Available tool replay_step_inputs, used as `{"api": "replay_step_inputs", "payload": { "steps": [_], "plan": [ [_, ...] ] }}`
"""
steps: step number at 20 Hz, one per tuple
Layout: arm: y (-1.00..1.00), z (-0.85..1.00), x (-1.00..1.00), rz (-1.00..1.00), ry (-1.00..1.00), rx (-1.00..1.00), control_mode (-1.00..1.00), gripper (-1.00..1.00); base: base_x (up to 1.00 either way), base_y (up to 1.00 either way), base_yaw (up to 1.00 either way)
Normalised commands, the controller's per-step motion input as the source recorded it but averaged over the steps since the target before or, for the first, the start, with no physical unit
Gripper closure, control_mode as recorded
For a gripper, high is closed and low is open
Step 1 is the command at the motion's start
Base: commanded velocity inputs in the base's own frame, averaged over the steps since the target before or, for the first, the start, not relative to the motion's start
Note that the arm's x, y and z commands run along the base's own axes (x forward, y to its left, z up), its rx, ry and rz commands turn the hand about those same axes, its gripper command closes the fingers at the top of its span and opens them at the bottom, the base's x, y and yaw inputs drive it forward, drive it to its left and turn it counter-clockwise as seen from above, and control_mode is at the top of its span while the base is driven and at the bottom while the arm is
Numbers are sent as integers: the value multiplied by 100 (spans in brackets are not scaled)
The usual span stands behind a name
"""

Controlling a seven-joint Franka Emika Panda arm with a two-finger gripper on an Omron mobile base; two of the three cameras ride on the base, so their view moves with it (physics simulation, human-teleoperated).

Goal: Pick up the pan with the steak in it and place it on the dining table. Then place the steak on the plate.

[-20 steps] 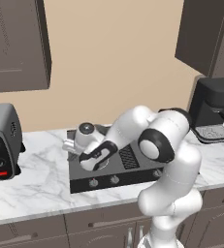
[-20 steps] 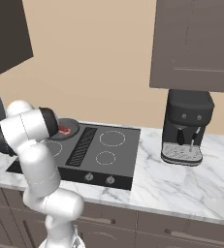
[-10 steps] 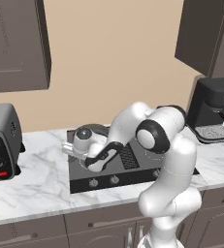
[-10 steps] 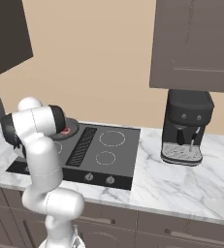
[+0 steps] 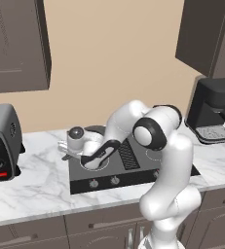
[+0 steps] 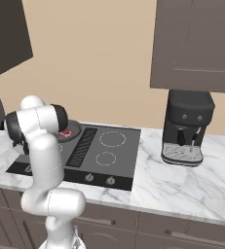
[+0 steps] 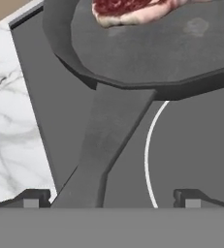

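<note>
Item: pan, dark grey, shallow rim, resting on the black stove set into the marble counter; not yet lifted, so the carry to the dining table is judged still to come. Contents: steak, red with pale marbling, lying flat inside at the hand view's 12 o'clock. Handle: straight, running from the rim toward 7 o'clock, offered lengthwise to the hand, presumably so it can be clamped across its width. Gripper: lowered at the handle's free end, jaws spread to their widest, one tip at 8 o'clock and one at 4 o'clock; the handle passes between them, nearer the 8 o'clock tip, nothing pinched.
</note>
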Motion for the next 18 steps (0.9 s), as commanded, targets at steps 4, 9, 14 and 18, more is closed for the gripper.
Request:
{"api": "replay_step_inputs", "payload": {
  "steps": [4,9,14,18],
  "plan": [
    [0,-9,0,-1,2,2,-100,-100,0,0,0],
    [0,-4,0,0,1,0,-100,100,0,0,0],
    [0,10,0,-1,-1,0,-100,100,0,0,0],
    [0,36,0,-6,-3,0,-100,100,0,0,0]
  ]
}}
